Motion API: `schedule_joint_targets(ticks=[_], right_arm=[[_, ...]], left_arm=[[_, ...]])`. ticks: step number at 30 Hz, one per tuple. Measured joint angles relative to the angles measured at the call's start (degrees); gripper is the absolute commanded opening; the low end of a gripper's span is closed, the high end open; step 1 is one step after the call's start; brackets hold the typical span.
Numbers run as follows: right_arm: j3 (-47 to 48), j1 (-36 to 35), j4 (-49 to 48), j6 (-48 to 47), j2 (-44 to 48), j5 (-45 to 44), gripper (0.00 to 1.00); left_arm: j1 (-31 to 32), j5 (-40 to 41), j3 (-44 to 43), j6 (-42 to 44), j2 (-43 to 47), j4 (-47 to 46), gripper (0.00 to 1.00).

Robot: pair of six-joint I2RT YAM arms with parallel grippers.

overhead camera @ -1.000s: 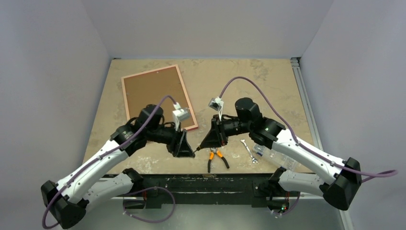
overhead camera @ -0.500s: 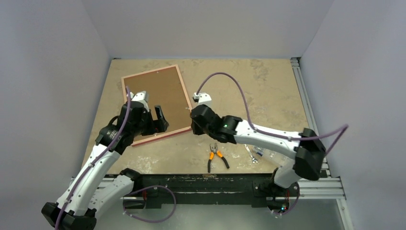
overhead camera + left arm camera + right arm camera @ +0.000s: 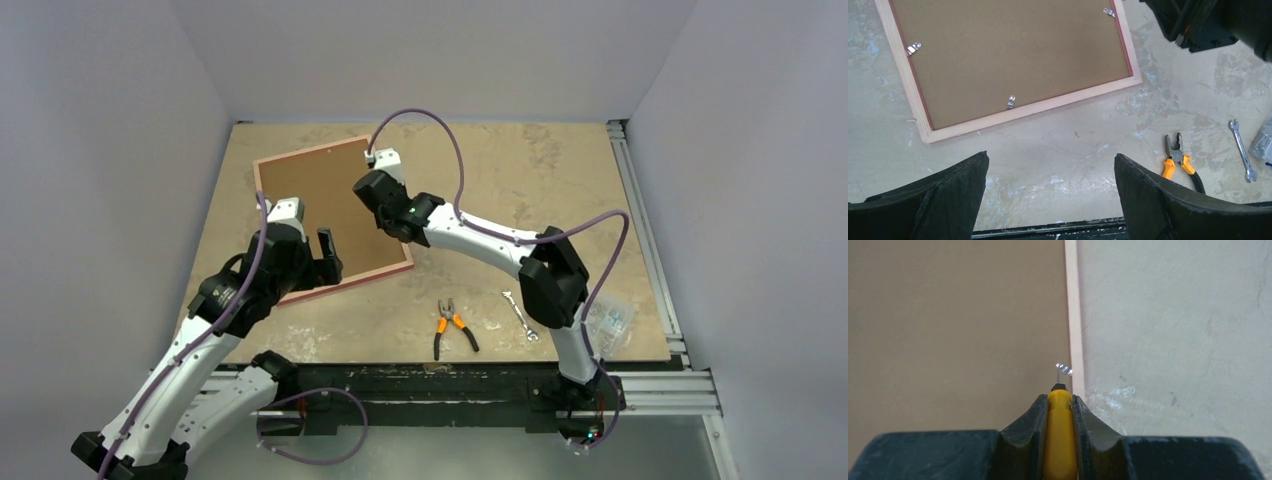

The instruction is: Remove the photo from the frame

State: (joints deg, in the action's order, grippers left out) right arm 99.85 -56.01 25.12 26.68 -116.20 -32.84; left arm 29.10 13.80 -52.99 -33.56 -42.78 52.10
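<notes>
Face-down frame (image 3: 310, 205) looks stiff, light; work its clips (image 3: 1010, 102)
The right gripper (image 3: 1060, 390) clamps a yellow tool (image 3: 1060, 432); left gripper (image 3: 1050, 165) gapes empty

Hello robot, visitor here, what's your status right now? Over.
Left gripper open, empty, near frame. Right gripper shut on yellow-handled tool, tip at metal clip. The frame lies back up, clips on backing; photo not visible.

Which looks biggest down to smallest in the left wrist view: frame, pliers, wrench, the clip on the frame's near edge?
1. the frame, by far, though cropped at the top.
2-3. the pliers and the wrench: alike in length, and the pliers' handles are partly hidden, so unranked.
4. the clip.
</notes>
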Motion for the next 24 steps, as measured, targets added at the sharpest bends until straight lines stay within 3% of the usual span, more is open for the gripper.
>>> schedule_joint_targets(ticks=[7, 24], right_arm=[[2.8, 3.5, 0.7, -2.8, -3.6, 1.6, 0.00], [4.8, 4.0, -0.6, -5.6, -7.9, 5.5, 0.00]], left_arm=[[0.0, 1.4, 0.0, 0.1, -1.4, 0.3, 0.93], [-2.0, -0.3, 0.0, 0.1, -3.5, 0.3, 0.93]])
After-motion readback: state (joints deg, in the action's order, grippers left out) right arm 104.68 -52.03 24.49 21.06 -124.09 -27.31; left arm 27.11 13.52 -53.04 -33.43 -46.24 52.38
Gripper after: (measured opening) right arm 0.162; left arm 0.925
